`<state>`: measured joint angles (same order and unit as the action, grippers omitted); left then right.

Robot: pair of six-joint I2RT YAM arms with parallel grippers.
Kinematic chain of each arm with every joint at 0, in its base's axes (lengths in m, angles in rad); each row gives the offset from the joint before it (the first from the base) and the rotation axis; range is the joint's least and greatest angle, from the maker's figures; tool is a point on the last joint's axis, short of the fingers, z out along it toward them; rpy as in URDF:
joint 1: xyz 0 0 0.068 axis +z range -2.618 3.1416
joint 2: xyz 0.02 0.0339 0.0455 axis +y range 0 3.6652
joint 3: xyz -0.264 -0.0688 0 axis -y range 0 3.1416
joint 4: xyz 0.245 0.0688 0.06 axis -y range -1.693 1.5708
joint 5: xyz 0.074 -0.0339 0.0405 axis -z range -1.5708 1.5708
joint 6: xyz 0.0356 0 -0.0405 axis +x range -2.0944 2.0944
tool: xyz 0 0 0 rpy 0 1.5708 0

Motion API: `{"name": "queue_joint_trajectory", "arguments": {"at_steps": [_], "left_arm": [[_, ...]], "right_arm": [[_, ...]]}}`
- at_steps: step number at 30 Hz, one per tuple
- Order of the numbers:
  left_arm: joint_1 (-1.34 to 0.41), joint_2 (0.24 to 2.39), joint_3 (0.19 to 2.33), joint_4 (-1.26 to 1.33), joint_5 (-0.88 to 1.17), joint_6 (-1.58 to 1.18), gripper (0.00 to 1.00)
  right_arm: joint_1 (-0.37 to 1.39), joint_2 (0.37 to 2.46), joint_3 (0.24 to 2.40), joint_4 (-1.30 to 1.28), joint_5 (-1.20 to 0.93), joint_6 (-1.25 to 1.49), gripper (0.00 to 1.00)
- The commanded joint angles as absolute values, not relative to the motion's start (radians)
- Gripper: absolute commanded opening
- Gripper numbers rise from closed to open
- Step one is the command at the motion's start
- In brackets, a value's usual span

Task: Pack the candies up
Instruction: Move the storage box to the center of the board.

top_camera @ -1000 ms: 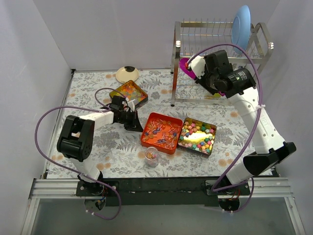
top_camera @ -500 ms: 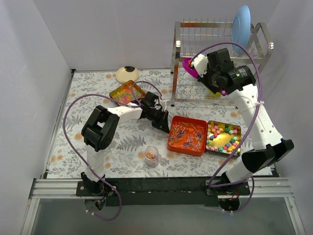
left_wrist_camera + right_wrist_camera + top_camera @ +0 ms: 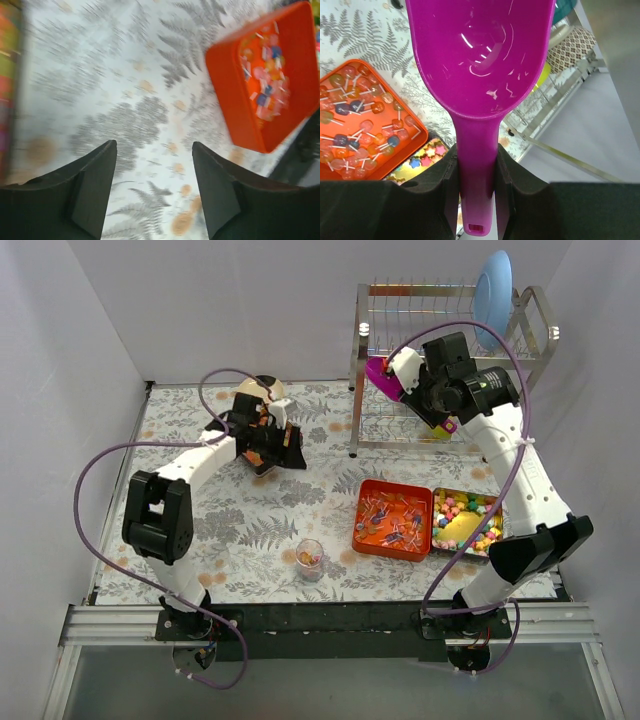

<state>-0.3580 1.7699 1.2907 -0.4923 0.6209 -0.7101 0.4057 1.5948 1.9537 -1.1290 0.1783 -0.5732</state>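
Candies [image 3: 395,523] lie loose in the orange tray [image 3: 235,112], more just right of it. They look tiny, light, slippery: scoop, don't pinch. Right jaws clamp the scoop [image 3: 480,60] by its handle, behind the tray; left jaws gape empty.

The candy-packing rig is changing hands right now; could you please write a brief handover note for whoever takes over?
Left gripper: open, empty, over bare tablecloth by the third candy tray, which is blurred at the view's edge.
Right gripper: shut on the purple scoop handle, raised near the dish rack; scoop empty.
Trays: lollipops in the orange tray; pastel pieces in the gold tray beside it.
Done: small clear cup holds a few candies.
Left: probably scoop more into the cup.
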Motion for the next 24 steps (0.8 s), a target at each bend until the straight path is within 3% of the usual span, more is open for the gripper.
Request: {"name": "queue_joint_trajectory", "arguments": {"at_steps": [1, 10, 16, 22, 24], "left_arm": [[-0.341, 1.802, 1.437, -0.486, 0.496, -0.475, 0.63], [-0.321, 2.077, 1.729, -0.54, 0.293, -0.396, 0.63], [-0.319, 2.118, 1.726, -0.552, 0.267, -0.365, 0.58], [-0.319, 2.048, 1.628, -0.566, 0.349, -0.319, 0.35], [-0.319, 1.995, 1.56, -0.563, 0.379, -0.318, 0.32]], "right_arm": [[0.399, 1.635, 2.028, -1.106, 0.124, -0.554, 0.01], [0.399, 1.64, 2.037, -1.115, 0.1, -0.554, 0.01], [0.4, 1.617, 1.994, -1.112, 0.106, -0.563, 0.01], [0.399, 1.634, 2.016, -1.114, 0.097, -0.563, 0.01], [0.399, 1.643, 2.022, -1.117, 0.092, -0.561, 0.01]]}}
